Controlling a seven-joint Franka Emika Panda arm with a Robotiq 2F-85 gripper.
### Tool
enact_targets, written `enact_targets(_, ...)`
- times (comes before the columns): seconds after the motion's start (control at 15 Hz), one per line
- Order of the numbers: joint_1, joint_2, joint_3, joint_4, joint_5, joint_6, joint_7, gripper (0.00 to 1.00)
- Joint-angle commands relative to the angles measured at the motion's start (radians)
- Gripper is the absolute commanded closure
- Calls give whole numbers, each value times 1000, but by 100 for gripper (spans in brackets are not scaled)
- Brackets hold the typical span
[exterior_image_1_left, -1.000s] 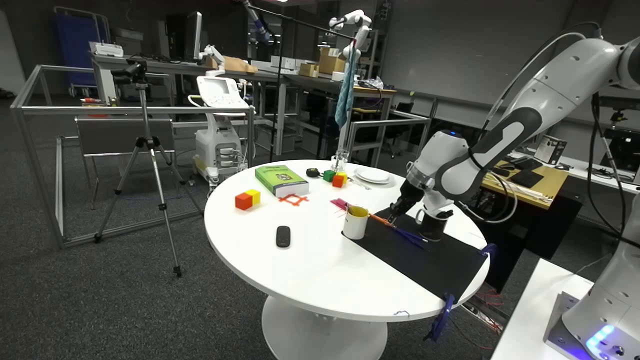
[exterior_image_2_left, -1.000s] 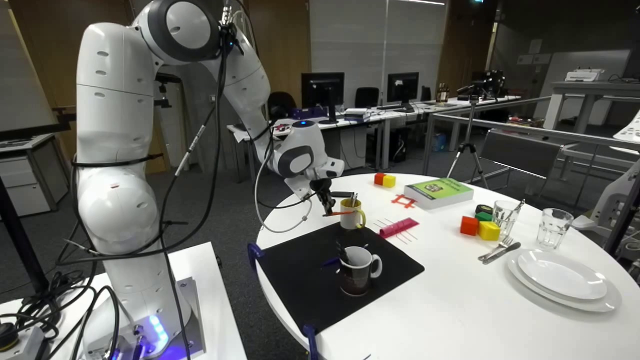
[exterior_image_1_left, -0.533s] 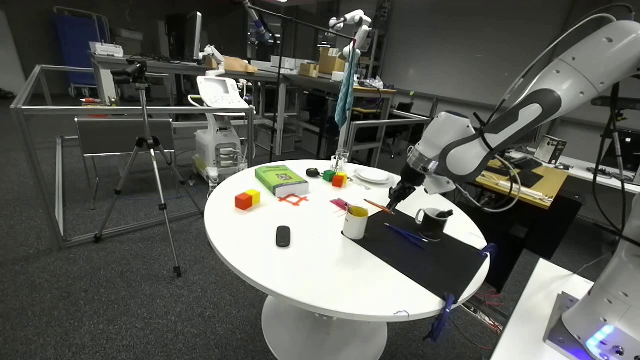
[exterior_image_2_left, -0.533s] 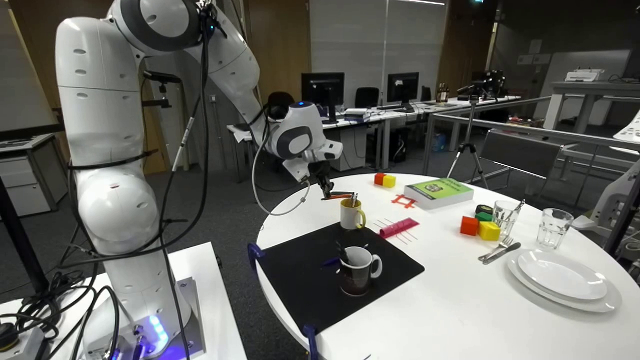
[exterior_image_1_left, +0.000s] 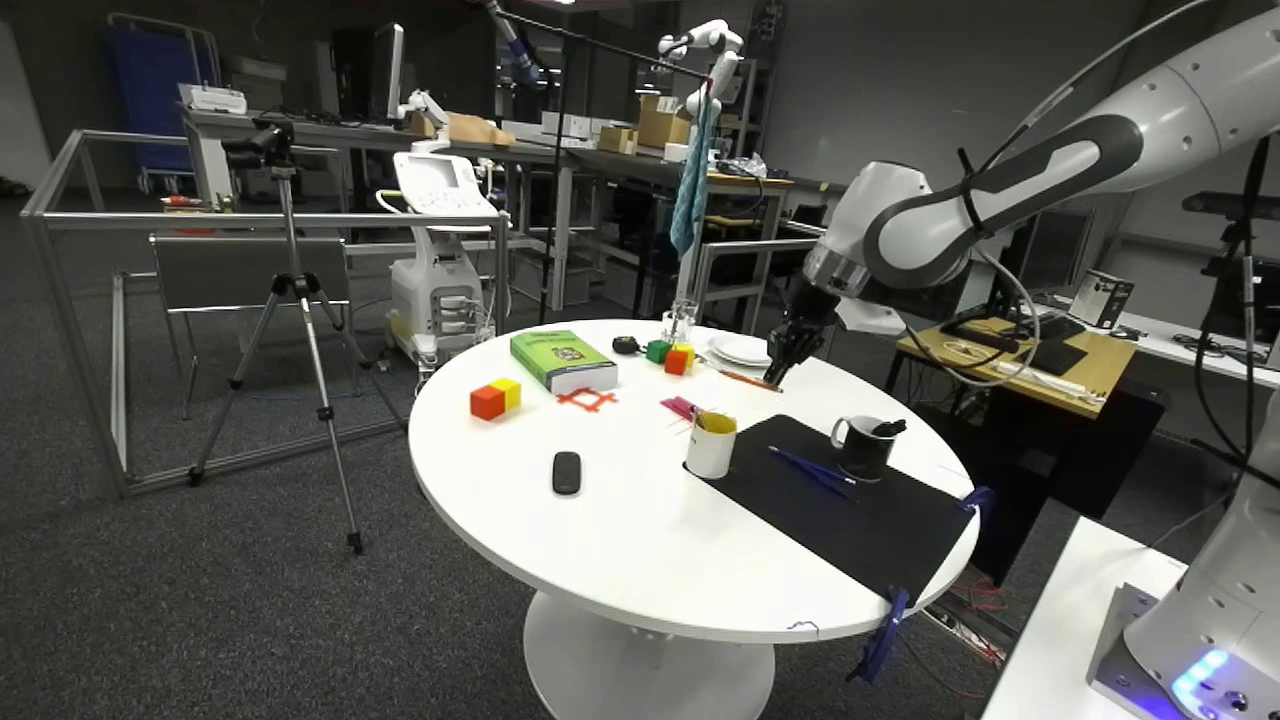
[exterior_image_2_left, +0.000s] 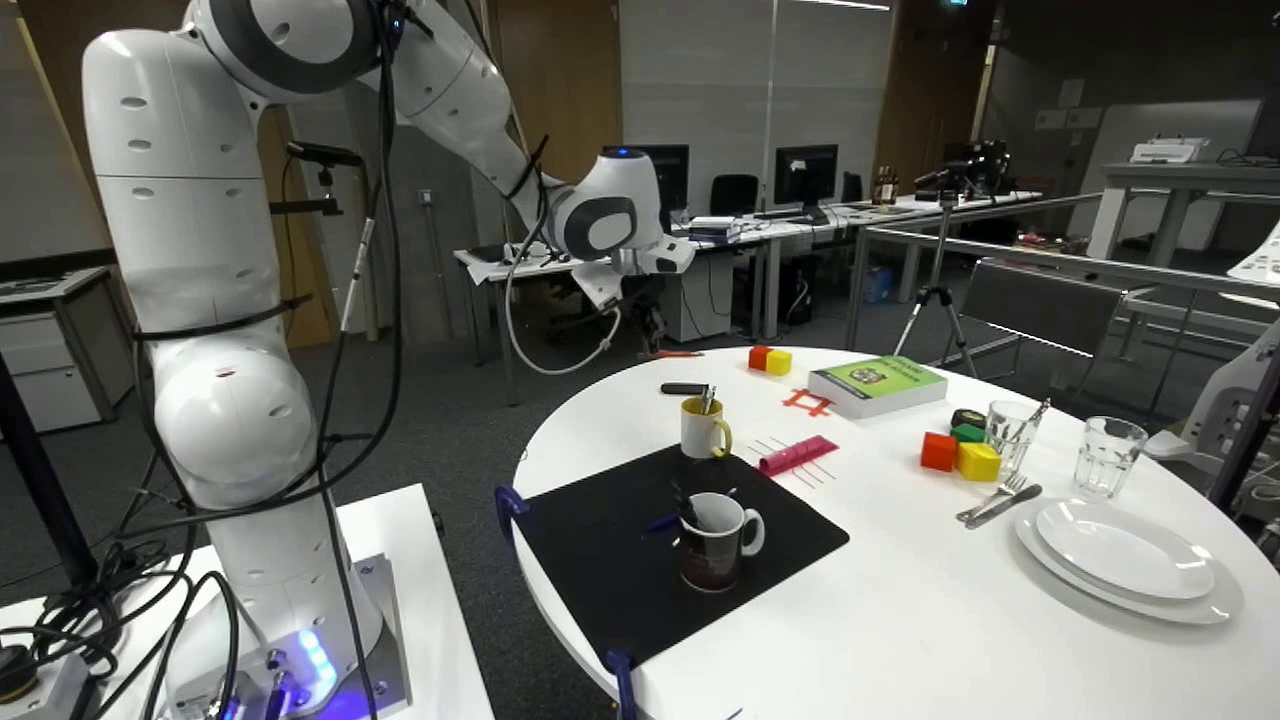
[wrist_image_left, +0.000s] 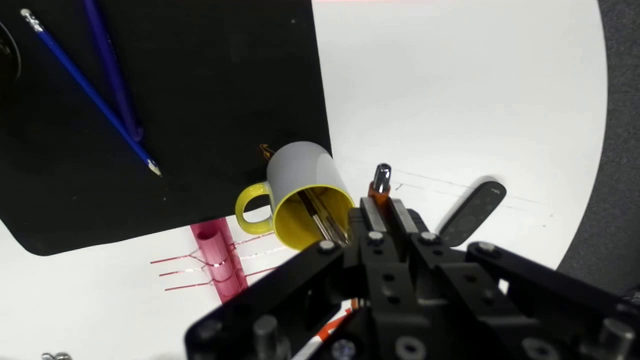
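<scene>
Robotics lab, cabled white robot arm (exterior_image_2_left: 190, 235), tripod (exterior_image_1_left: 296, 284), metal railings (exterior_image_1_left: 150, 221), computer monitors (exterior_image_2_left: 806, 175)

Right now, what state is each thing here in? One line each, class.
Orange pen: gripped, held aloft
Jaws: shut on the pen
Yellow-handled mug: upright, holding slim items
Dark mug: upright, not empty
Green book: closed, lying flat
Plates: stacked
Glasses: upright
Blue pencil: lying flat
Black device: lying flat

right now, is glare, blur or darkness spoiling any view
Wrist view: the silver-tipped orange pen looks fairly crisp; an exterior view: the black pincer blends into darkness; both exterior views: the white round tabletop looks washed out, the blue base light glares.
</scene>
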Motion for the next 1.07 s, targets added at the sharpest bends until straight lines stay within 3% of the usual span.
enact_targets(0.0,-43,6,13,132,59,-164,4,98)
enact_targets(0.47,-104,134,-11,383,111,-454,40,98)
enact_targets(1.0,-151,340,-18,628,193,-682,54,98)
